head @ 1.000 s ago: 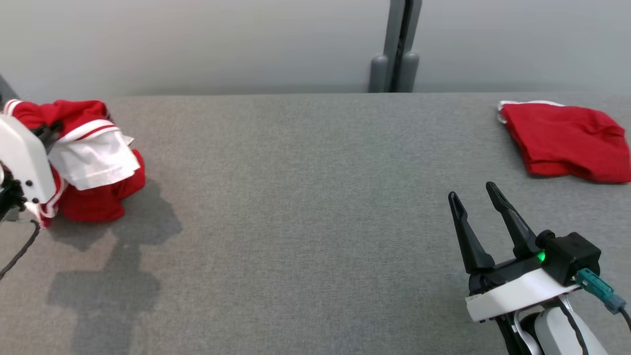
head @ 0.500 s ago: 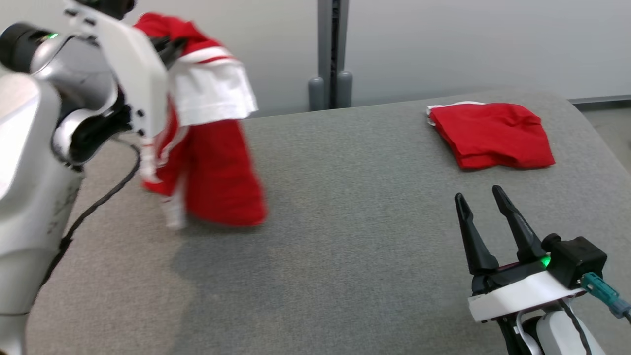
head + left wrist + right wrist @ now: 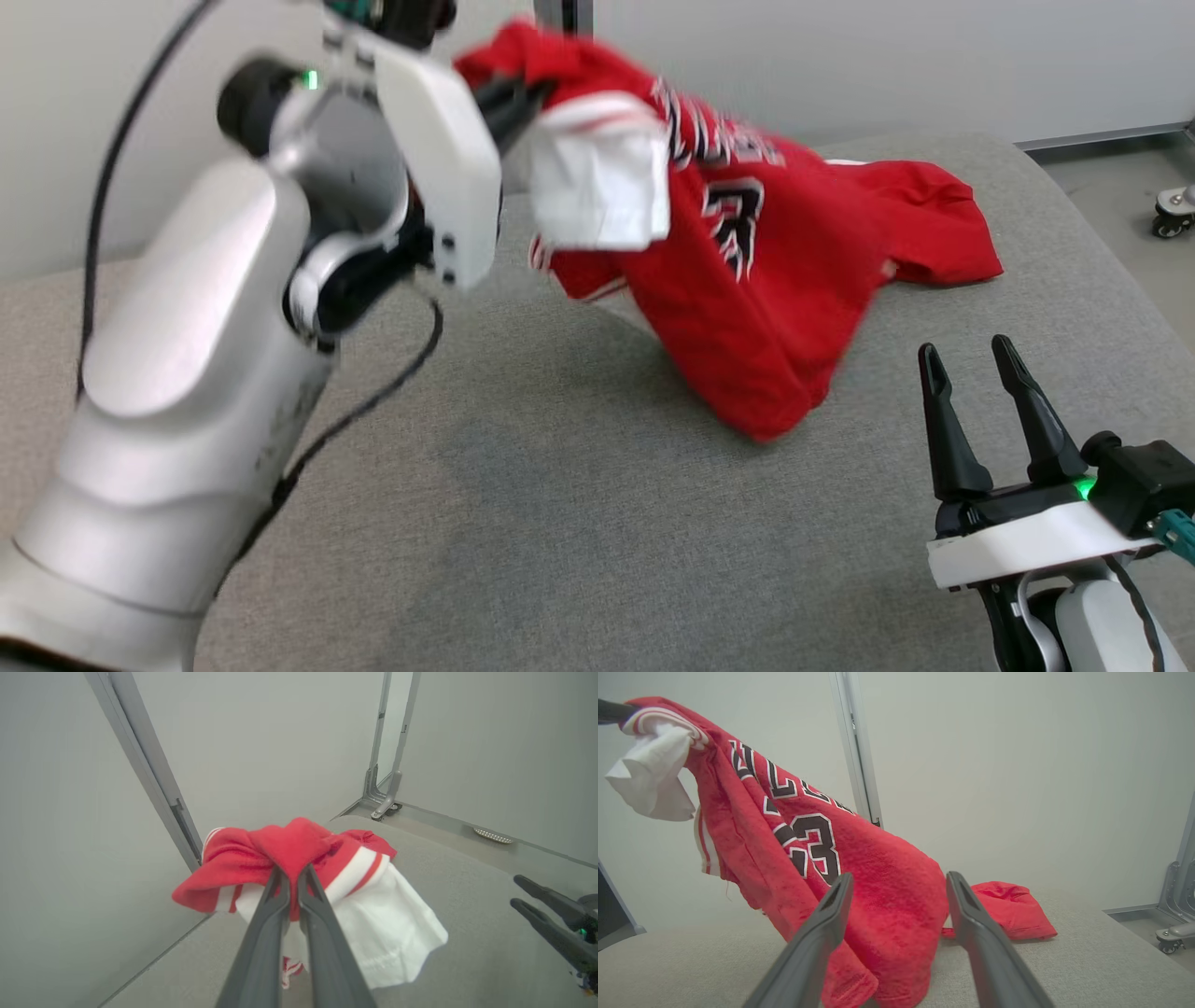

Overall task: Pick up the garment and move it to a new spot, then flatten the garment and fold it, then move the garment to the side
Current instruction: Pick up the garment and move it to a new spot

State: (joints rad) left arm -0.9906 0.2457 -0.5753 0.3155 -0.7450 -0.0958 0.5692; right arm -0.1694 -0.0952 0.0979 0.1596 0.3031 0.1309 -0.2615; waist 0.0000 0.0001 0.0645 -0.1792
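Observation:
A red jersey (image 3: 747, 308) with a white sleeve, white trim and black number print hangs from my left gripper (image 3: 512, 97), which is shut on a bunch of its cloth high above the grey table (image 3: 523, 523). The jersey drapes down to the right, and its lower end touches the table. In the left wrist view, my left gripper (image 3: 292, 873) pinches the red fabric (image 3: 289, 844), with the white sleeve (image 3: 387, 933) below it. My right gripper (image 3: 966, 353) stands open near the table's front right, just short of the hanging jersey (image 3: 878, 868).
A second red garment (image 3: 934, 233) lies at the back right of the table, partly hidden behind the jersey. The table's right edge drops to the floor, where a caster wheel (image 3: 1172, 210) stands. A metal post (image 3: 857, 751) rises behind the table.
The head camera has turned. My left arm has lifted the jersey off the table's left side and carried it right and up; the jersey has unfurled. The right gripper stays open.

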